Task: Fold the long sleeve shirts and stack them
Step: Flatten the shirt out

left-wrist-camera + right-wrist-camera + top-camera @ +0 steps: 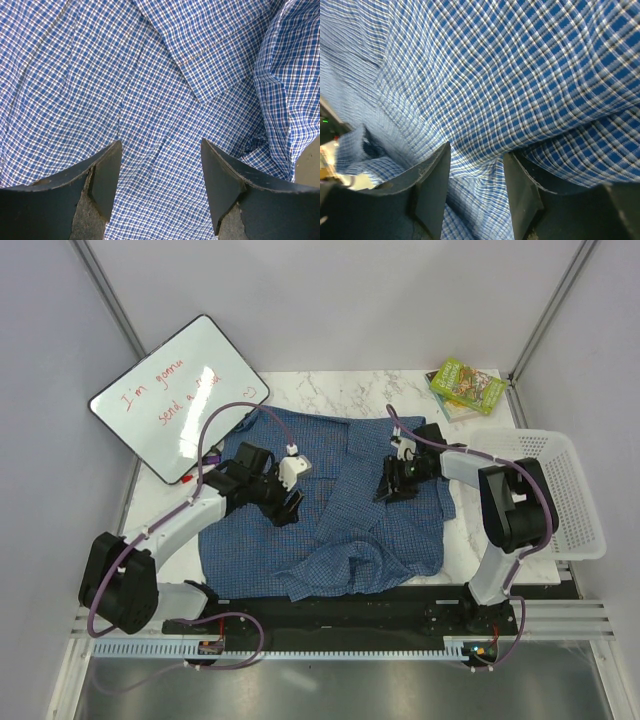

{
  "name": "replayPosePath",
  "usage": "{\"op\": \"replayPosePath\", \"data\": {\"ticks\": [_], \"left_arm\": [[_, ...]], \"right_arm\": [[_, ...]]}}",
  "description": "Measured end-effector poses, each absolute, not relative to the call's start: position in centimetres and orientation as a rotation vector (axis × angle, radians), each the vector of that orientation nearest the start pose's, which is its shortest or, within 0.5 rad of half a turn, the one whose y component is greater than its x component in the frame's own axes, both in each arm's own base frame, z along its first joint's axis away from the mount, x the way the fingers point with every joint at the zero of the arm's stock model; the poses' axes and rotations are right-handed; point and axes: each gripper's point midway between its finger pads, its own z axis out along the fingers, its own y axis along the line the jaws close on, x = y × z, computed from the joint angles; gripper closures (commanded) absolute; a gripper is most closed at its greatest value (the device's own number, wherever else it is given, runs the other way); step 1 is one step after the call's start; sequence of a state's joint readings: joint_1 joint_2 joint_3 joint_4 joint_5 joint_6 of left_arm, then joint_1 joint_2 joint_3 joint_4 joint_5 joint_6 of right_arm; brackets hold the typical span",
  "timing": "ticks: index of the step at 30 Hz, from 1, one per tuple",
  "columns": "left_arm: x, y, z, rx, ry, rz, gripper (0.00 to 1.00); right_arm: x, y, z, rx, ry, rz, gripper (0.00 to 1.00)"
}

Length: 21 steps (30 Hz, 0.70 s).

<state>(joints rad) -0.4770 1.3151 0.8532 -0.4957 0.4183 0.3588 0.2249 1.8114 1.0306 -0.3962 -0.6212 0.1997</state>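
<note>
Both wrist views were filled with checked cloth, its edges cut off. The blue checked shirt [330, 530] lay mid-frame in the top view, spread out and rumpled along its lower edge. The left gripper [161, 150] stood open above it. The right gripper [476, 155] straddled a ridge of cloth — pinched or not, I could not tell.

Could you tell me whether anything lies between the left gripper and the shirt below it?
Nothing visible does. The left gripper hangs open directly over the blue checked shirt, and only bare cloth shows between its fingers.
</note>
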Motion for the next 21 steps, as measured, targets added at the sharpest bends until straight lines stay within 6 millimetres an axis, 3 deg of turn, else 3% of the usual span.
{"op": "replayPosePath", "data": {"ticks": [8, 15, 21], "left_arm": [[25.0, -18.8, 9.5, 1.141, 2.22, -0.57, 0.28], [25.6, -18.2, 9.1, 1.104, 2.251, -0.567, 0.29], [29.6, -15.6, 9.7, 0.936, 2.301, -0.55, 0.28]], "right_arm": [[32.0, 18.9, 4.1, -0.106, 2.674, 1.071, 0.59], [33.1, 18.5, 5.3, -0.068, 2.623, 1.076, 1.0], [33.4, 18.9, 6.0, -0.076, 2.6, 1.107, 1.0]]}}
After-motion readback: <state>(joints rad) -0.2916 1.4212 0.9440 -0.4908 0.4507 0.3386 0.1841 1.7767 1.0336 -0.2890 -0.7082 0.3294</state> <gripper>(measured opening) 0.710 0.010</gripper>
